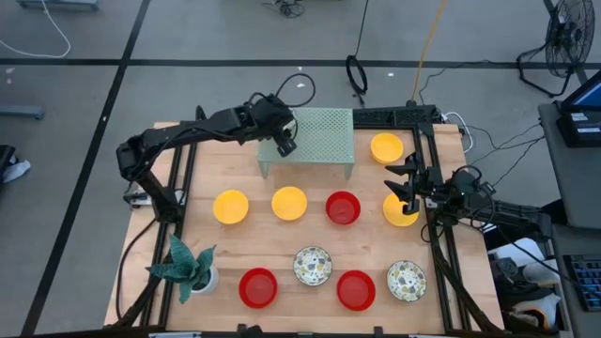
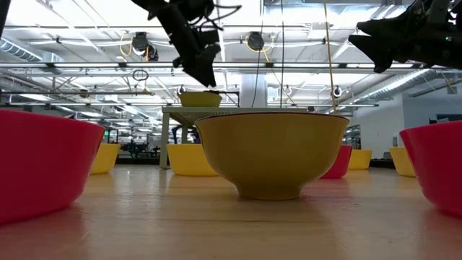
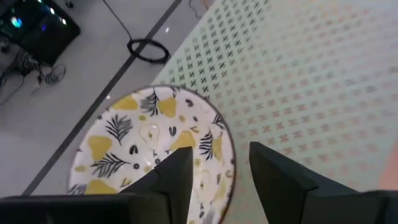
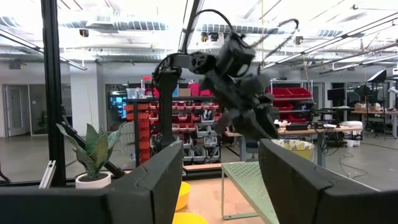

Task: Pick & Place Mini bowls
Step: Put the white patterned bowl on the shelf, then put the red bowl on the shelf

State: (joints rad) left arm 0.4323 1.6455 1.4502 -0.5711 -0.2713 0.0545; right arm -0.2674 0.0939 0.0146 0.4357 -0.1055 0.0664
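Plant (image 1: 188,266): green leaves in a white pot, at the table's near left corner.
Left arm: reaching from the table's left edge across to the rack's left end.
Left gripper (image 1: 285,144): poised over the rack's left front corner; fingers (image 3: 175,180) parted, clear of the patterned bowl, not clamped on it.
Patterned bowl on rack (image 3: 154,150): white with yellow pear and black leaf print, sitting on the rack top at its left edge; hidden under the gripper in the high view.
Rack (image 1: 324,131): pale green perforated metal, at the table's far middle.
Middle row: yellow bowl (image 1: 231,207), second yellow bowl (image 1: 289,203), red bowl (image 1: 343,208), well spaced in a line.
Near row: red bowl (image 1: 258,287), speckled bowl (image 1: 312,266), another red bowl (image 1: 356,290), second speckled bowl (image 1: 407,280).
Far-right yellow bowl (image 1: 386,147): just beside the rack's right end.
Right gripper (image 1: 406,186): fingers wide apart and empty, above a yellow bowl (image 1: 398,214) at the table's right edge.
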